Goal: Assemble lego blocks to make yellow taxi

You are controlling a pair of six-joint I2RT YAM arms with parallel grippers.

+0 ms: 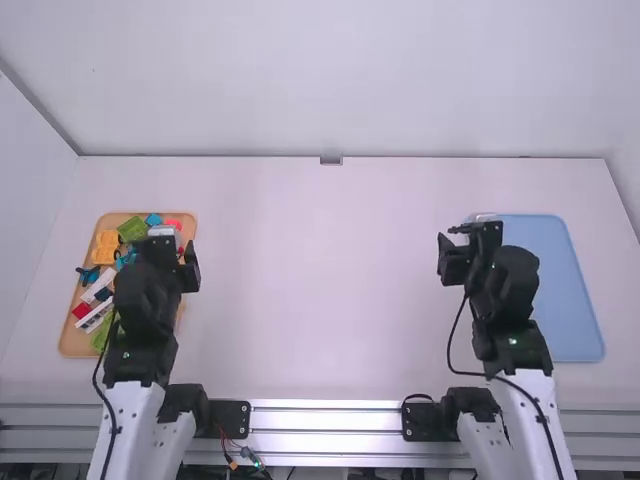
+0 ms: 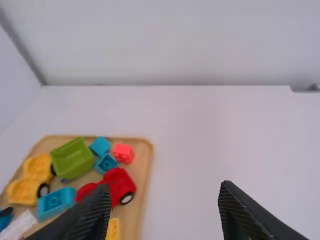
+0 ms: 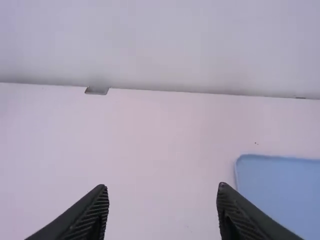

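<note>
My left gripper hangs over the right part of a wooden tray of toy blocks; in the left wrist view the left gripper is open, nothing between its fingers. That view shows a yellow car-like block piece with dark wheels, a red piece with wheels, a green block, blue blocks and a small red block. My right gripper is beside the blue tray's left edge; in the right wrist view the right gripper stands open and holds nothing.
A blue tray with bare floor lies at the right, partly behind the right arm. Bare white table stretches between the two arms. A wall rises along the table's far edge, with a small grey fitting at its foot.
</note>
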